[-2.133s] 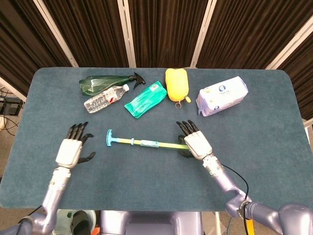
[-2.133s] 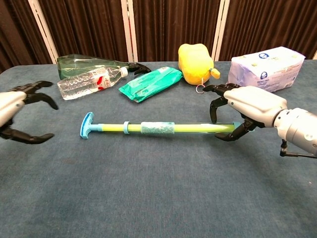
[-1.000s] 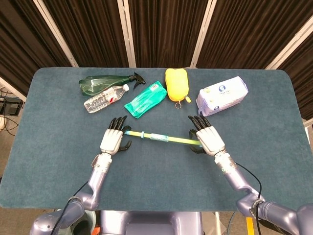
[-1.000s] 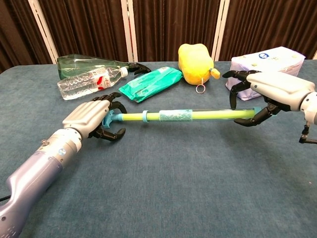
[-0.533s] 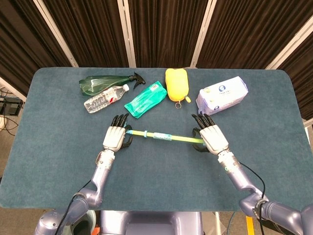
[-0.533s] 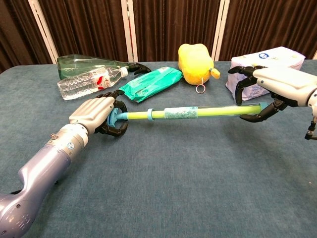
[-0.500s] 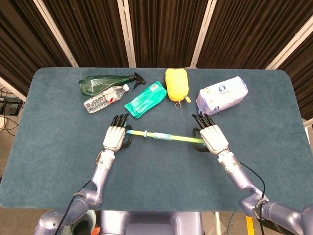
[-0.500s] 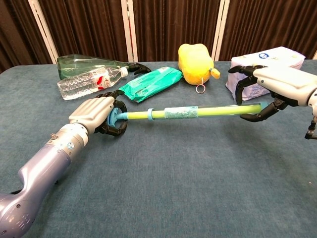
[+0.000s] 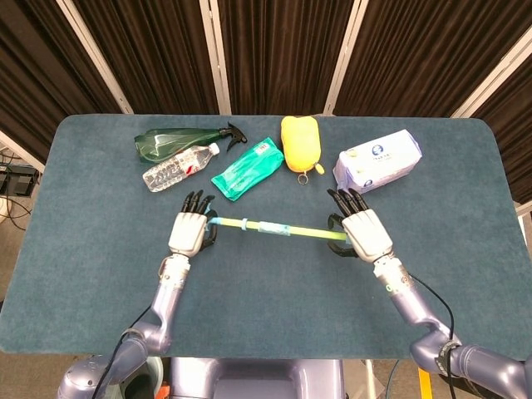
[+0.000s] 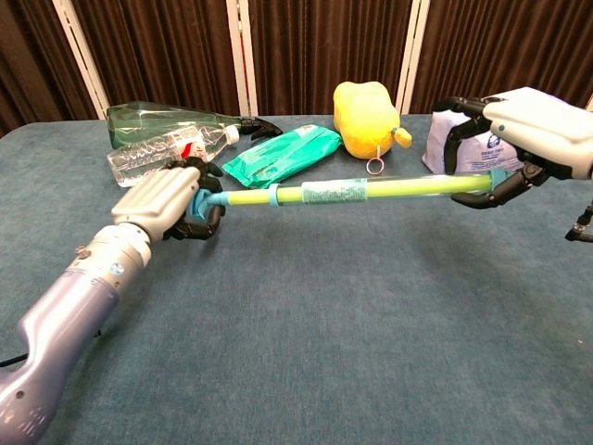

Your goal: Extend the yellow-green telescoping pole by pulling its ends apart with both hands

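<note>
The yellow-green telescoping pole hangs level above the blue table, held at both ends. My left hand grips its teal T-handle end, which is mostly hidden inside the fingers. My right hand grips the opposite yellow-green end. A teal collar and a pale label band sit along the shaft between the hands.
Behind the pole lie a green spray bottle, a clear water bottle, a teal wipes pack, a yellow plush and a white tissue pack. The blue table stretches toward its front edge.
Both hands have risen with the pole and moved a little apart. The left hand shifted left and the right hand right, so the pole spans wider than half a second ago.
</note>
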You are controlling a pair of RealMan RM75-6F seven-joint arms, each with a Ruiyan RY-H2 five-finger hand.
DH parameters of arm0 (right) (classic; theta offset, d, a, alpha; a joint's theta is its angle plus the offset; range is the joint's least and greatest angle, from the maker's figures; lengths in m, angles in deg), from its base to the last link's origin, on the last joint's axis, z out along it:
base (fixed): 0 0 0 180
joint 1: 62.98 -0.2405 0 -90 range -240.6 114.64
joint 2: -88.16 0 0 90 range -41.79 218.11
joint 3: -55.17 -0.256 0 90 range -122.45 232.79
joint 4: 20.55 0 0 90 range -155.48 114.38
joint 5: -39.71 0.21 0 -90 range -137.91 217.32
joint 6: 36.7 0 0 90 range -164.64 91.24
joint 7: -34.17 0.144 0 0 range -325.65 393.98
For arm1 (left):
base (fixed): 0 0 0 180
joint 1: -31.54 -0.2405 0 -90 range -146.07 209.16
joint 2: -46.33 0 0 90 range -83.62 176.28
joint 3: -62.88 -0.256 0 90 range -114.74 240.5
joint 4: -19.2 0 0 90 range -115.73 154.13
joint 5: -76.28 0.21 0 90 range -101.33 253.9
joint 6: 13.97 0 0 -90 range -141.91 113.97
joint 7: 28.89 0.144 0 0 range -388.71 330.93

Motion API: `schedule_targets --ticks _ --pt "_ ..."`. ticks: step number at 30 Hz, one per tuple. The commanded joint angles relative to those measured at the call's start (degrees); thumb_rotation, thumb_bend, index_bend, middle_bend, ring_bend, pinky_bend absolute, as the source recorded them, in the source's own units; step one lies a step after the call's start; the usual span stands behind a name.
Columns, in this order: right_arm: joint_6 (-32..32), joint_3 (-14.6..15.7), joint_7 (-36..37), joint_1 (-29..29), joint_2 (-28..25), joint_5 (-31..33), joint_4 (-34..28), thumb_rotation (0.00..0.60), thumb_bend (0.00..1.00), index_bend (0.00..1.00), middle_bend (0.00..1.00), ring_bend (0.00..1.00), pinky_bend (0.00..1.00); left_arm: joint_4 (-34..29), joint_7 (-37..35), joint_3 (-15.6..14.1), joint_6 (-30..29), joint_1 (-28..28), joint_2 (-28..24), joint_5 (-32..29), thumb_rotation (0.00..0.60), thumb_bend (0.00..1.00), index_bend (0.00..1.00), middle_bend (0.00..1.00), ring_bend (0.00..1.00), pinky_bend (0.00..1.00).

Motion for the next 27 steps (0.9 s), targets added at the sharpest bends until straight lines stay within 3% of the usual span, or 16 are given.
schedule_targets --ticks 1,12,27 --pt "1.6 -0.3 -1.1 0.7 -1.5 -0.1 -2.0 0.6 0.44 0.74 0.06 0.0 0.0 -1.2 0.6 -1.8 -3.9 -2.1 -1.7 1.8 0.6 0.62 0.8 0.17 0.0 0.02" --pt "4.3 -1.0 -2.7 2.9 -5.2 1.4 -6.1 0.6 0.44 0.74 0.07 0.0 0.0 -8.2 2.7 -7.2 -16.1 -8.2 -8.2 7.3 0.6 0.62 0.8 0.18 0.0 0.02" --pt "5.6 -1.5 -2.0 5.6 -8.1 4.7 -6.5 0.6 0.44 0.74 0.07 0.0 0.0 -19.3 7.5 -10.5 -19.0 -13.3 -16.2 8.8 0.6 0.61 0.8 0.19 0.0 0.02"
